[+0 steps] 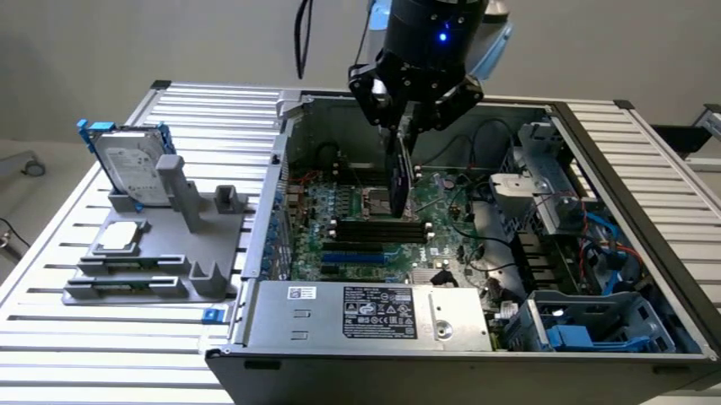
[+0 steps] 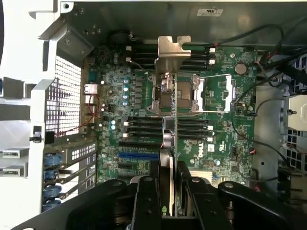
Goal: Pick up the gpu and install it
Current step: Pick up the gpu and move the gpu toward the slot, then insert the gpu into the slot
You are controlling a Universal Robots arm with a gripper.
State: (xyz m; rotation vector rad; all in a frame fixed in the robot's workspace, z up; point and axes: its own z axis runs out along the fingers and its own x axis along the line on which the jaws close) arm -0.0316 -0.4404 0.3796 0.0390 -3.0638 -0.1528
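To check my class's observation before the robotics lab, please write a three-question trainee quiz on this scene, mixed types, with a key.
1. True or false: the pincer is shut on the gpu.
2. The gpu hangs over: A) the slatted table; B) the motherboard; C) the power supply.
3. What stands upright in the grey fixture at the exterior view's left?
Key: 1 true; 2 B; 3 the hard drive.

Plain, evenly lit work area.
A pale grey wall (image 1: 169, 42) stood behind a ribbed aluminium tabletop (image 1: 67, 354); light floor (image 1: 17, 198) lay at the exterior view's left.
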